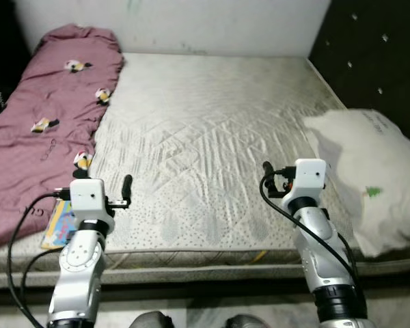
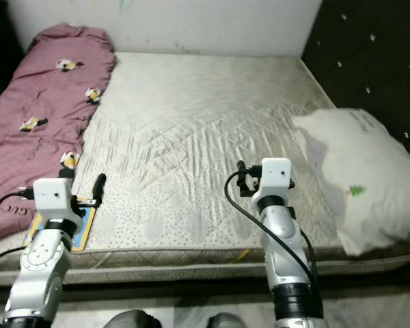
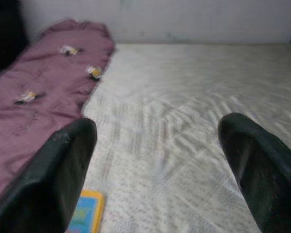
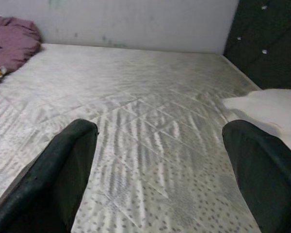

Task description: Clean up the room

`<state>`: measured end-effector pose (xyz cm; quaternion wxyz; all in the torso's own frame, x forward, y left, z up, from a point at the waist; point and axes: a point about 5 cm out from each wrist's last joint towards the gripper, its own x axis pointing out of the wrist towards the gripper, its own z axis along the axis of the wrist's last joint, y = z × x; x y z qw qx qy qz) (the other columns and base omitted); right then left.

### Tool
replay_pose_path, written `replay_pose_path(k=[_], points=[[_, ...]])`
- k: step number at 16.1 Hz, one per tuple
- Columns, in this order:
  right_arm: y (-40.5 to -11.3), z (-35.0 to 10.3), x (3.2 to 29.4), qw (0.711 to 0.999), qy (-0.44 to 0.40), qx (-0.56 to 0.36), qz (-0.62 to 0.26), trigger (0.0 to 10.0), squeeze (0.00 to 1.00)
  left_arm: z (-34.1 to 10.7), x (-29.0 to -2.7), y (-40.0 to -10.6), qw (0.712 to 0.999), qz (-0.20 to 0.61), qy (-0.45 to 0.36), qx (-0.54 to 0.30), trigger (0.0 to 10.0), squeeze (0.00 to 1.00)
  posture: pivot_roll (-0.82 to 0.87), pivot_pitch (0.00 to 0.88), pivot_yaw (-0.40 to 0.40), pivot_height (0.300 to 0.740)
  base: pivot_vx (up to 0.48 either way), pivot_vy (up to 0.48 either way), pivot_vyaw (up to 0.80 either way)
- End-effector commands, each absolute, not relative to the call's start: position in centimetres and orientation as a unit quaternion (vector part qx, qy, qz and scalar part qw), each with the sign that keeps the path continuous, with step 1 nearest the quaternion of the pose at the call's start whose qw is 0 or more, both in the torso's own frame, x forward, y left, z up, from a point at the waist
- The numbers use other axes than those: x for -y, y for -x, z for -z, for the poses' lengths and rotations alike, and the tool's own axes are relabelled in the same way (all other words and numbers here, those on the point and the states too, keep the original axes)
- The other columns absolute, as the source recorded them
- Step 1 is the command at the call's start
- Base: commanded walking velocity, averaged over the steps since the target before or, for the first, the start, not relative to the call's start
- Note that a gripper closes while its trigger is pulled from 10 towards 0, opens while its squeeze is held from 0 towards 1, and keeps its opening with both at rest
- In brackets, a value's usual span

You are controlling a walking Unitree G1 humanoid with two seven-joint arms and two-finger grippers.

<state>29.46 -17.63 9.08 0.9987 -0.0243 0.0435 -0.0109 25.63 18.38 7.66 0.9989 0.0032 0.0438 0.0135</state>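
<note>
We're at the bed, nothing tidied yet: left gripper [image 3: 155, 160] and right gripper [image 4: 160, 165] spread empty over the mattress [image 1: 212, 137]; quilt [image 1: 48, 130], picture book [image 1: 58, 225], pillow [image 1: 369, 178] remain.

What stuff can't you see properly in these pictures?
- Colourful book: partly hidden by the left arm and the maroon blanket in the left eye view; its cover cannot be read.
- White pillow: cut off by the picture's edge; its small green print is too small to identify.
- Blanket's little printed figures: too small to tell what they are.
- Floor below the mattress: dark, with two blurry shapes.
</note>
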Motion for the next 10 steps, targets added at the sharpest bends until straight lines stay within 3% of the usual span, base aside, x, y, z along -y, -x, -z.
replay_pose_path(k=[1,10], points=[[-29.51,-9.11,17.78,0.998,0.022,-0.047,0.018,10.0,0.0,-7.96,-18.37,-25.61,0.999,-0.007,-0.004,-0.039,10.0,0.0,-0.02,0.0,-0.028,0.74,0.0,0.469,0.0],[-29.6,-8.84,17.68,0.998,0.025,-0.059,0.014,10.0,0.0,-7.98,-18.17,-25.73,0.999,-0.004,-0.003,-0.043,10.0,0.0,-0.02,0.0,-0.032,0.74,0.0,0.467,0.0]])
